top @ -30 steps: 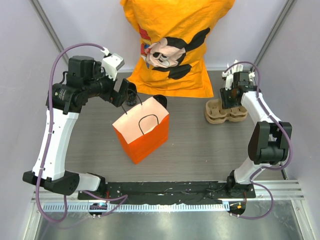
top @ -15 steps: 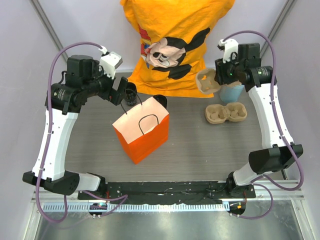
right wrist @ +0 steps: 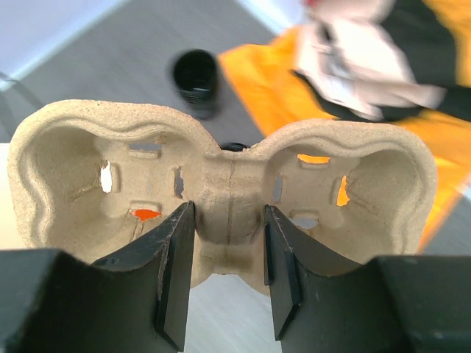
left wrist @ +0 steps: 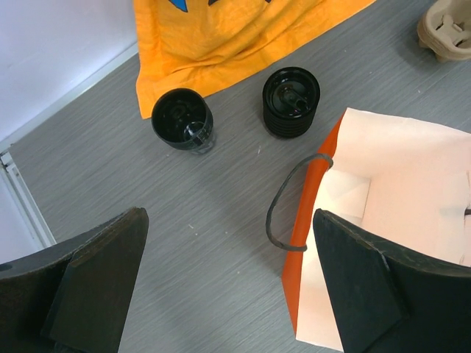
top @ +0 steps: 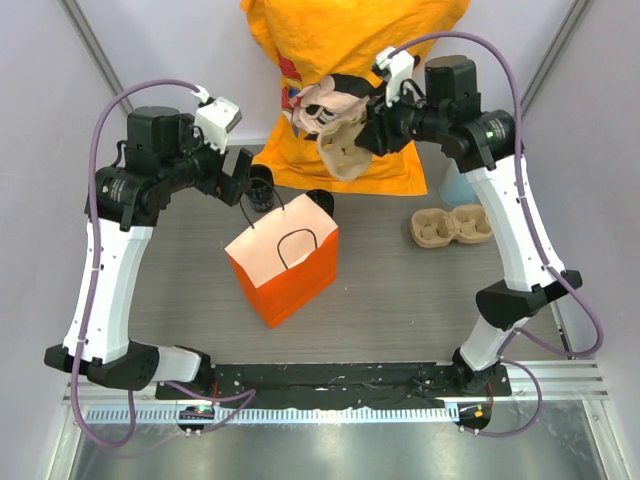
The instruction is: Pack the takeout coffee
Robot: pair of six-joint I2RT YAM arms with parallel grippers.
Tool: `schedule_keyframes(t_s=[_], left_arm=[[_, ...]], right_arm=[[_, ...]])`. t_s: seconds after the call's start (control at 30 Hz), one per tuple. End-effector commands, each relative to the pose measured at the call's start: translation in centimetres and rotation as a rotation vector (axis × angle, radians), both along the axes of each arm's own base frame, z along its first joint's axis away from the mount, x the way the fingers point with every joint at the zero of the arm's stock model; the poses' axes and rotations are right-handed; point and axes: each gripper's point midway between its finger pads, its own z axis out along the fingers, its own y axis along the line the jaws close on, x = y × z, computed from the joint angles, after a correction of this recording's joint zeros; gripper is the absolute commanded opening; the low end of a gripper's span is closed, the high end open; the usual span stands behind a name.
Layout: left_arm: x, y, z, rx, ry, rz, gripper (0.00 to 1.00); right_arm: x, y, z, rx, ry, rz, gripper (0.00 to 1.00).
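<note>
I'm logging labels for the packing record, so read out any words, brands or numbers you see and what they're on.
No readable text in any view.
Orange shirt: cartoon mouse print and a red-and-blue patch, no legible letters.
Orange paper bag: plain.
Cardboard cup carrier: plain.
Takeout coffee lid and black round stack: raised marks, too small to read.

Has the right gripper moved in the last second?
Yes. The right gripper, holding a cup carrier, went left from the carrier on the table, to over the orange shirt.
</note>
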Motion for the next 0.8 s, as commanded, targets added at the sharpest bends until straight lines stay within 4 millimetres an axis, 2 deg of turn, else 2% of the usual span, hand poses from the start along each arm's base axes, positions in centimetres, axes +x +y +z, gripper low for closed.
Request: schedule_keyframes(t_s=[0.0, 0.07, 0.27, 0.5, 0.6, 0.77], left_arm=[[1.1, -0.4, 1.3, -0.019, -0.066, -0.021, 1.00], [1.7, -0.2, 1.5, -0.020, -0.085, -0.009, 1.00], [2.2, -1.1, 1.0, -0.042, -0.074, -0.070, 1.00], [2.7, -1.5, 0.4, -0.091, -0.052, -0.108, 1.00], [2.8, -1.6, 0.4, -0.106, -0.046, -0.113, 1.00], [2.3, -1.9, 0.4, -0.133, -0.039, -0.141, 1.00]], right_arm=[[-1.7, 4.5, 2.7, 0.200, 0.044, 0.169, 0.22], [-3.0, 6.0, 3.5, 0.246, 0.069, 0.256, 0.22], [-6.0, 8.9, 2.8, 0.302, 0.179, 0.402, 0.22], [-9.5, 10.5, 3.8, 0.387, 0.271, 0.520, 0.22], [-10.6, 11.3, 3.5, 0.398, 0.303, 0.551, 0.22], [-11.9, 12.2, 2.0, 0.403, 0.380, 0.586, 0.22]])
